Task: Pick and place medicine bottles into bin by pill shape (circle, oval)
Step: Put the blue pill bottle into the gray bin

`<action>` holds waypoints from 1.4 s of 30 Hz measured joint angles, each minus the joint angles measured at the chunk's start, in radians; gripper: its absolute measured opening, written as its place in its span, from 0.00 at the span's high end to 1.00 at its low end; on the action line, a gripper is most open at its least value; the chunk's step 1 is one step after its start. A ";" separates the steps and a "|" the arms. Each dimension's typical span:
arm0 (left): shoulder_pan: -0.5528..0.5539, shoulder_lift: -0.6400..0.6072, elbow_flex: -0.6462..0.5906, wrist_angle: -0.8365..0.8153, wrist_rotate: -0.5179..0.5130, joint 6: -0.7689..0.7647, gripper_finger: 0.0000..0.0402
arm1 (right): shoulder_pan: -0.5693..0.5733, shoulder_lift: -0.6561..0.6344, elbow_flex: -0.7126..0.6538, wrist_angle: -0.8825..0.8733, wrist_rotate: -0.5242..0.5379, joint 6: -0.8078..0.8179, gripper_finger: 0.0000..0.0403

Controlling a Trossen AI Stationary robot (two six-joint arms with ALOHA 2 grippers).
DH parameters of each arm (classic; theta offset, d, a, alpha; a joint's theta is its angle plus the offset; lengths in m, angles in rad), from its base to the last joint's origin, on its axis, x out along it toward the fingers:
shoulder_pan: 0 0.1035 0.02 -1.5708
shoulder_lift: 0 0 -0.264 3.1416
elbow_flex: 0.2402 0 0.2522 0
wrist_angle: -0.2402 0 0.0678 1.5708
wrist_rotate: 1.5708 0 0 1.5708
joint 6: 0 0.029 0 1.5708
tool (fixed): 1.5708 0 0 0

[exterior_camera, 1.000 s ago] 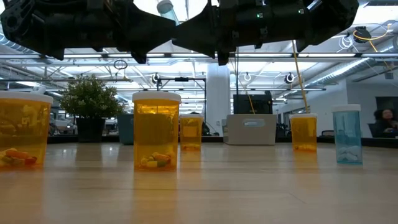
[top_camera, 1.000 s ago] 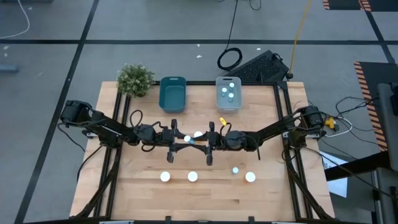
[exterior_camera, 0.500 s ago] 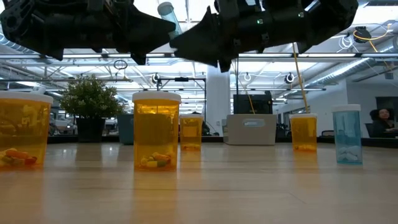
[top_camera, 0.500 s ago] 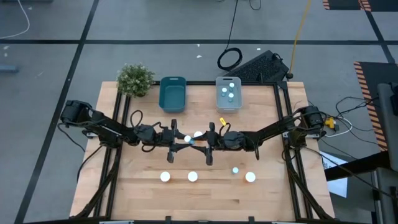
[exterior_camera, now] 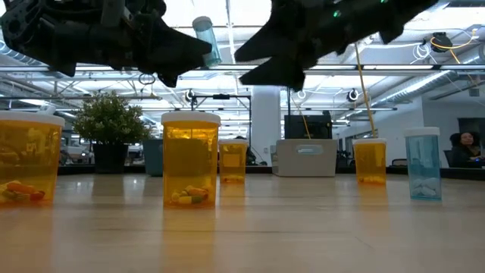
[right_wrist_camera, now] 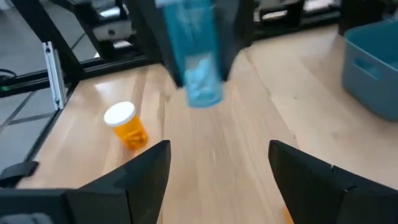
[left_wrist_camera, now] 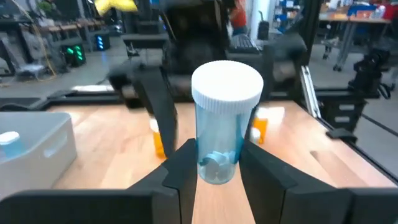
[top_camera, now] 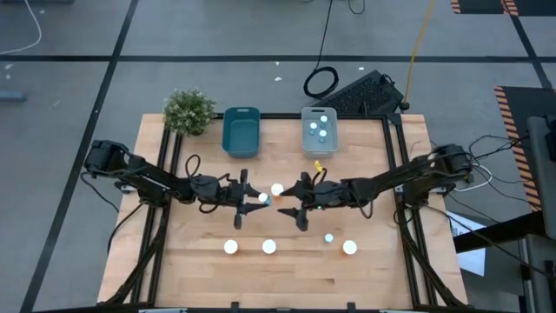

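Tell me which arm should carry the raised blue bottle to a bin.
Left. The left gripper already clamps the blue bottle above the table, while the right gripper faces it with jaws open and empty.

One pale blue bottle (left_wrist_camera: 219, 130) with a white cap hangs upright above the middle of the table, clamped between the left gripper (top_camera: 257, 198)'s fingers, a few white pills at its bottom. An amber bottle (top_camera: 277, 189) stands just beyond it toward the far edge. Near the front edge stand three more amber bottles (top_camera: 230, 247) (top_camera: 269, 247) (top_camera: 349, 248) and a smaller blue one (top_camera: 328, 237). Three blue bottles (top_camera: 318, 129) lie in the pale bin (top_camera: 306, 143) at the far edge.
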 joint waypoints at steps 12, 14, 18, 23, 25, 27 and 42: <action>0.000 -0.001 0.000 -0.201 0.055 -0.100 0.71 | -0.007 -0.081 0.309 -0.544 0.000 0.043 0.38; -0.003 -0.001 0.000 -0.222 0.077 -0.119 0.71 | -0.011 -0.049 0.376 -0.607 -0.001 0.026 0.38; -0.010 -0.001 0.000 -0.281 0.079 -0.133 0.71 | -0.011 0.025 0.498 -0.688 -0.004 -0.009 0.38; -0.010 -0.001 0.000 -0.349 0.078 -0.134 0.71 | -0.010 0.150 0.630 -0.798 -0.053 -0.019 0.38; -0.010 -0.001 0.000 -0.360 0.074 -0.131 0.71 | -0.010 0.190 0.661 -0.816 -0.056 -0.029 0.38; -0.010 -0.001 0.000 -0.366 0.074 -0.130 0.71 | -0.015 0.223 0.683 -0.813 -0.073 -0.035 0.38; -0.009 -0.001 0.000 -0.403 0.050 -0.127 0.71 | -0.037 0.333 0.695 -0.750 -0.111 -0.114 0.38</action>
